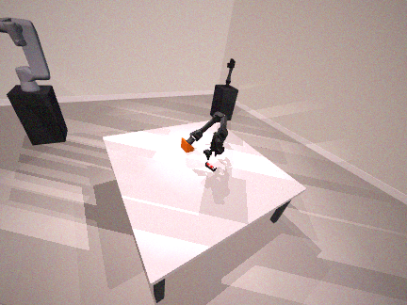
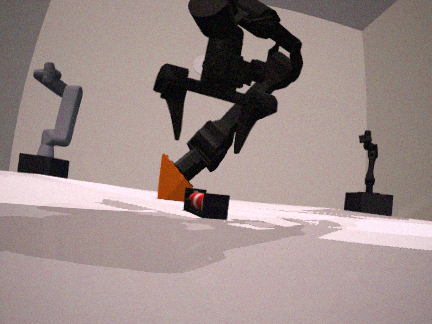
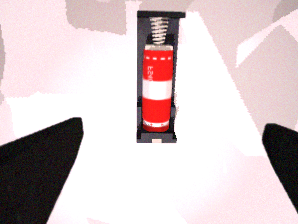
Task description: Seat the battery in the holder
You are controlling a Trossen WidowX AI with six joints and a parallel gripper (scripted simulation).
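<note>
The red and white battery [image 1: 210,166] [image 2: 196,201] [image 3: 157,90] lies lengthwise inside the black holder [image 2: 215,206] [image 3: 140,60]. In the wrist view its grey flat end meets the coil spring [image 3: 159,29], and it looks in line with the holder's long walls. Its other end is at the end wall with the pale notch. Whether that end is under the lip, and whether the battery is fully flat, I cannot tell. My gripper [image 2: 207,145] [image 3: 172,128] is wide open and empty, above the holder, with one finger off to each side, touching nothing.
An orange wedge-shaped block [image 1: 187,144] [image 2: 171,181] stands beyond the holder in the exterior view, with a black arm link slanting down to it. The white table [image 1: 174,245] carries them. A grey arm [image 1: 38,52] and another black arm [image 2: 370,165] stand on pedestals farther off.
</note>
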